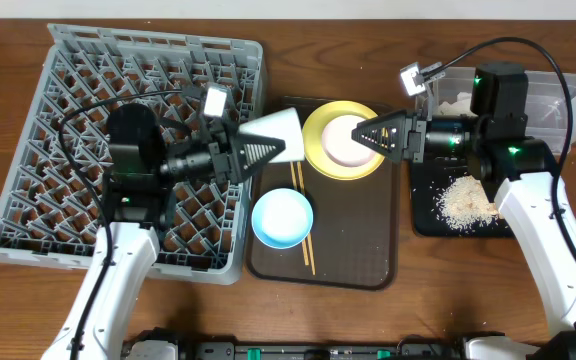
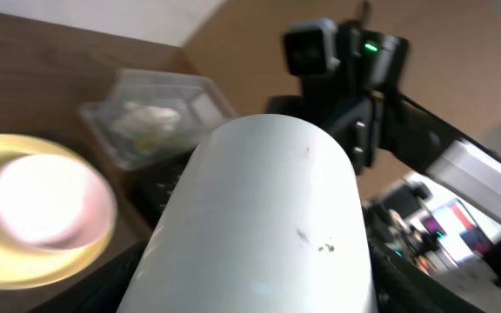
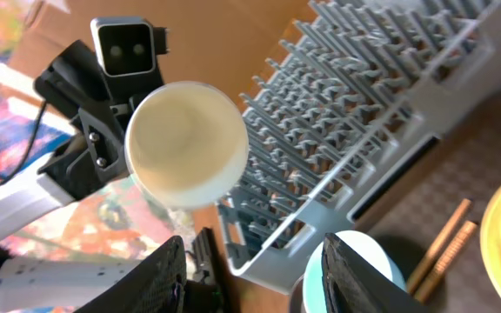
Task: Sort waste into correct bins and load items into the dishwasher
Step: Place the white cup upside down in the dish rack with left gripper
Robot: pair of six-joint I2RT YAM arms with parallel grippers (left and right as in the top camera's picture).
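Note:
My left gripper [image 1: 258, 152] is shut on the small white cup [image 1: 280, 133] and holds it on its side in the air between the grey dish rack [image 1: 118, 140] and the yellow plate [image 1: 313, 150]. The cup fills the left wrist view [image 2: 259, 217]; its open mouth faces the right wrist view [image 3: 185, 143]. My right gripper [image 1: 370, 135] is open and empty above the cream-white bowl [image 1: 343, 145], which sits on the plate. The light blue bowl [image 1: 283, 217] and the chopsticks [image 1: 304, 235] lie on the brown tray. I cannot see the green-orange scrap.
The brown serving tray [image 1: 358, 250] sits in the middle. The clear tub [image 1: 558, 100] at the back right holds the white napkin [image 1: 458, 103]. The black tray [image 1: 423, 210] in front of it holds the rice heap [image 1: 465, 200]. The rack's edge [image 3: 355, 113] is close to the cup.

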